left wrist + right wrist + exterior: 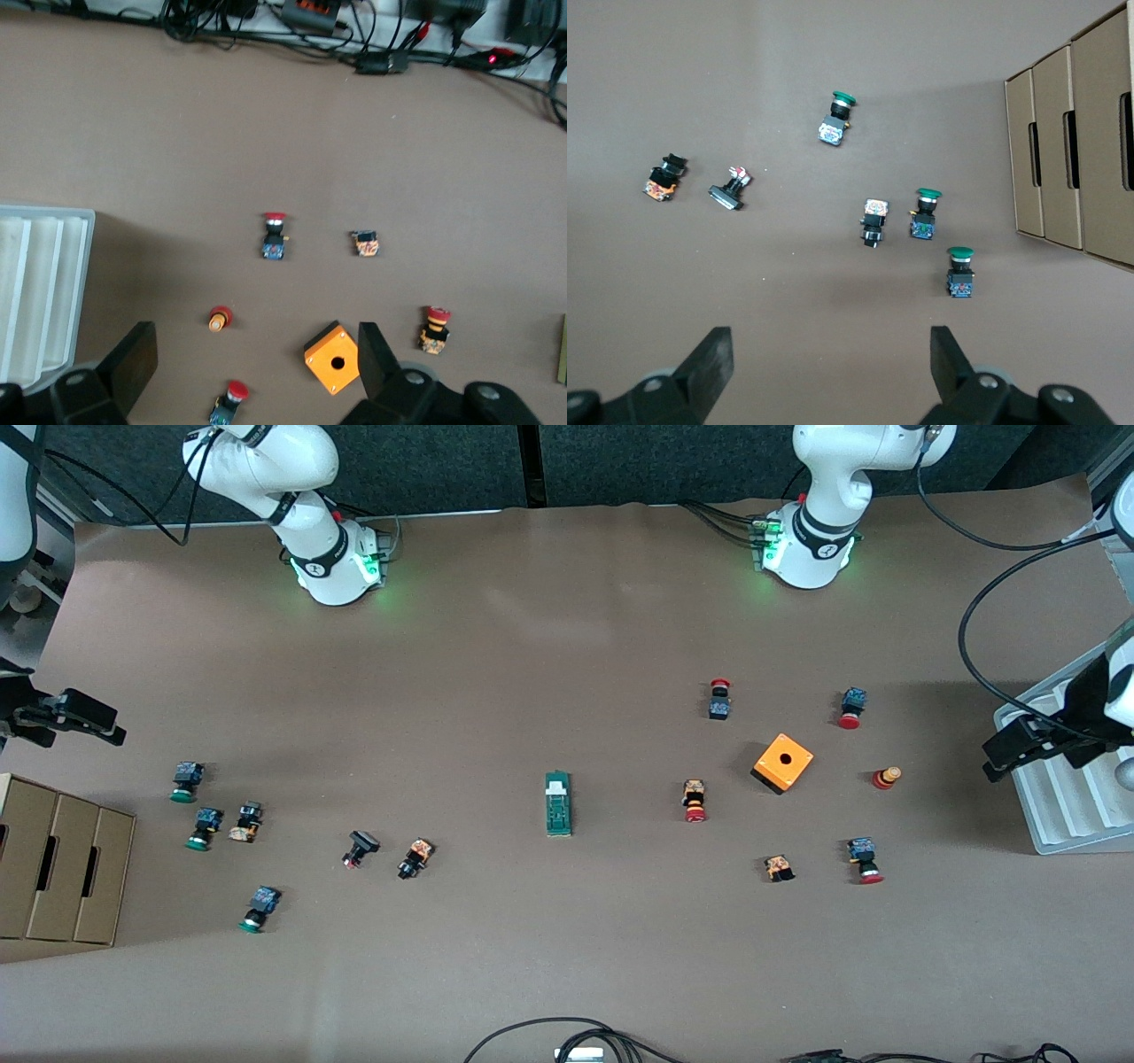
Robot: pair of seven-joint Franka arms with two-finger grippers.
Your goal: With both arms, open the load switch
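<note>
the load switch is seen lying flat mid-table, white end piece pointing toward the robots' bases, well apart from both claws and untouched, so the opening is judged not yet started. the left claw is held up over the white ridged tray at the left arm's end of the table, fingers spread wide with nothing between them. the right claw is held up over bare table at the right arm's end, just above the cardboard boxes, fingers likewise spread and empty. the right arm is still and the left arm is moving, both at the sides, so the middle is left free for a two-sided approach; one claw is likely needed to brace the body while the other works the end piece. the tray's grooves appear empty as far as is shown; the boxes' insides cannot be seen. green-capped push buttons are scattered toward the right arm's end, red ones and an orange cube with a hole toward the left arm's end; none is touching the switch.
</note>
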